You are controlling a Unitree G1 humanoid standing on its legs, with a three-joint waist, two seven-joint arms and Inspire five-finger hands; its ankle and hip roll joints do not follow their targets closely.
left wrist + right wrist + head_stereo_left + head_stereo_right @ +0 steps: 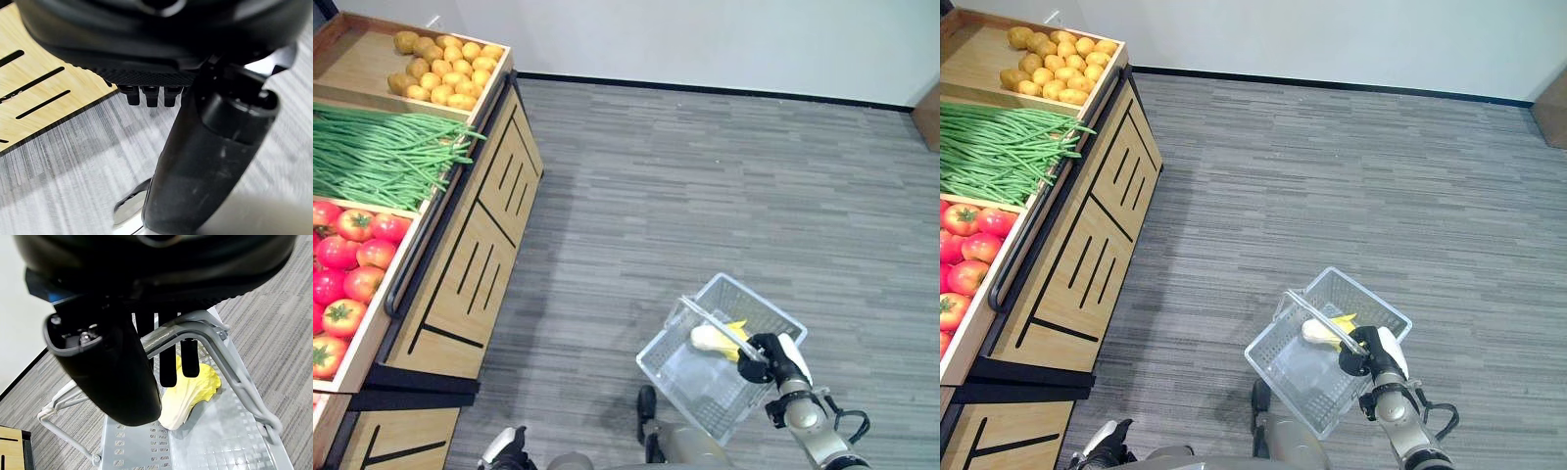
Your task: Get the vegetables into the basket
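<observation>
One cabbage (188,399) lies in the basket (675,367). Right hand (773,357) is curled round the basket handle (195,330). Left hand (146,95) hangs empty near the stand (470,274), fingers relaxed. Keep the basket level and bring it close before reaching for tomatoes (347,259).

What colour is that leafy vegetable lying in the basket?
The cabbage is pale yellow with a creamy white stem, clearest in the right wrist view.
</observation>
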